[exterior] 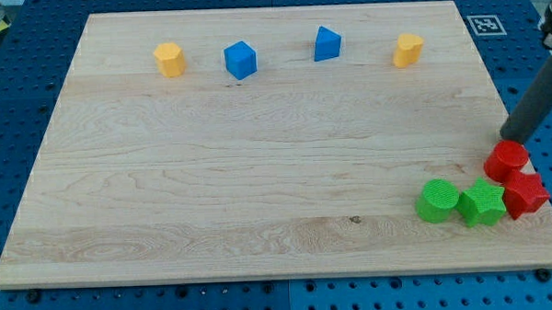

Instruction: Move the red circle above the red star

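Pale wooden board [258,174] in front of me, grain running across the view, one small dark knot toward the bottom right of centre. It lies on a blue perforated bench [20,81] dotted with rows of holes, and a black-and-white marker tag [481,24] sits just off the board's top right corner.

Along the top, a row of four ridged plastic blocks, well apart: a yellow hexagon-like block [170,59], a blue cube [240,60], a blue block with a pointed top [326,44], and a yellow block [407,50] whose outline I cannot pin down.

Bottom right is the crowd. The red circle [507,159] sits right by the board's right edge, and the red star [525,193] is just below it, the two touching. Pressed against the star's left side is the green star [482,203], and touching that in turn the green circle [438,200].

I carry no jaws, only a dark matte rod slanting down from the view's upper right. My tip [506,139] is at the red circle's top edge, seemingly in contact with it, far from the top row.
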You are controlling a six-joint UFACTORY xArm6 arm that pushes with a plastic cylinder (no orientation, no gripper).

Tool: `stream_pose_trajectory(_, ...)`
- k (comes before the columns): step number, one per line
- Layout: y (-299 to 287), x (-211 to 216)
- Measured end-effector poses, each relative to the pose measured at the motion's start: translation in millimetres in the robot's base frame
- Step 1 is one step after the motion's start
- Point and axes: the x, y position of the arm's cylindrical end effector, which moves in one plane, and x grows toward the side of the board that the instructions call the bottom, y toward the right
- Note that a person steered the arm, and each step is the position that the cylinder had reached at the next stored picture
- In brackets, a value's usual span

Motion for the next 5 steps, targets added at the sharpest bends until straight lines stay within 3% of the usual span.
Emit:
stream_pose_trajectory(3, -6.8, 29.2)
stream_pose_trajectory(4, -8.9, 21.6)
stream_pose_trajectory(5, -8.9, -17.3)
